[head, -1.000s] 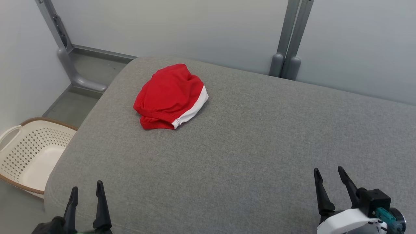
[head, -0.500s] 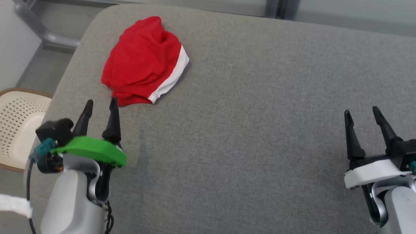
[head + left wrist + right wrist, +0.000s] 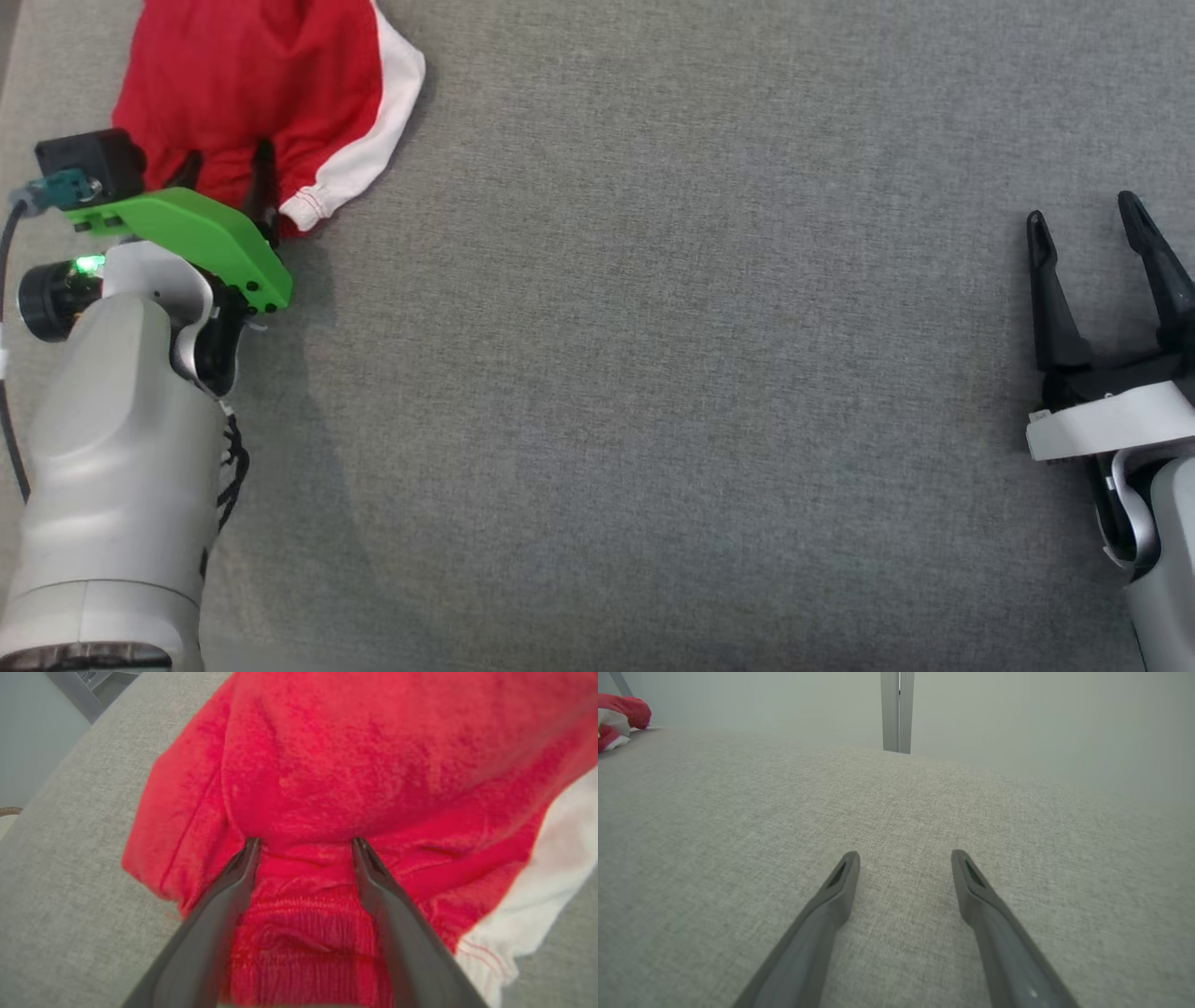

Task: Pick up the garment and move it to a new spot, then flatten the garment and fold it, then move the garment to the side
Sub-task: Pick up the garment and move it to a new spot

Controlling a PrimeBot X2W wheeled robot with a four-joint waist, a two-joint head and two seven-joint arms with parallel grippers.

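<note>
Just beneath your left claw point(image 3: 304, 842), whose fingers stand apart over its gathered near edge, the garment point(image 3: 373, 765) lies bunched on the cushion point(image 3: 653, 373). Close too shallow and you may pinch only one layer, so it slips free as you lift. Your right claw point(image 3: 1083, 210), spread and empty, sits well away; the garment's far part is cut off, and whether the left tips touch cloth is unclear.

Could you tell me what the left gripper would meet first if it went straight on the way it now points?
The red garment. The open left gripper has its fingers either side of the bunched hem. Whether the tips touch the cloth yet is unclear.
</note>
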